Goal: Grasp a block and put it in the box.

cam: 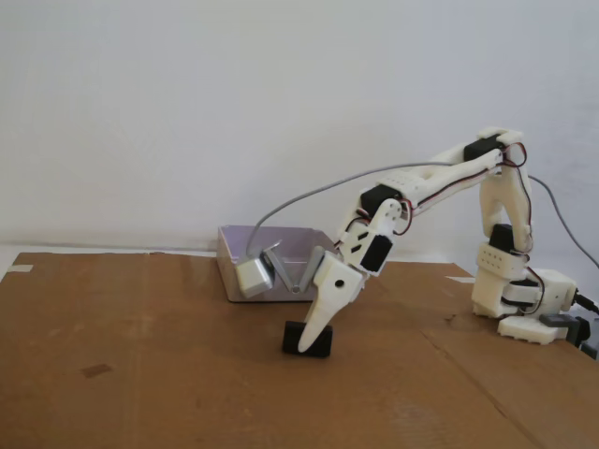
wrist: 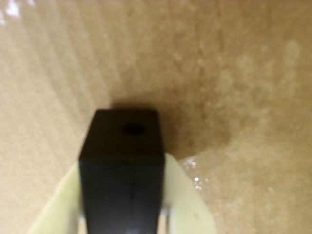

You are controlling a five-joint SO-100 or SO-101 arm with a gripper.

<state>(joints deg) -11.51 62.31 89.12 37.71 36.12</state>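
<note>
1. The cream plastic gripper [wrist: 122, 214] clamps the small matte black rectangular block [wrist: 122, 156], its fingers [wrist: 187, 202] flanking it.
2. The block [cam: 307, 339] sits mid-cardboard, in front of the shallow lavender-grey plastic box [cam: 281, 245].

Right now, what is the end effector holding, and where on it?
The black block, clamped by its two long sides between the end effector fingers; it sits on the cardboard.

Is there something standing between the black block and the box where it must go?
Nothing visible does. The gripper is closed on the block, low on the cardboard. In the fixed view the box lies behind and to the left, and only bare cardboard separates them. The camera on the wrist hangs in front of the box.
</note>
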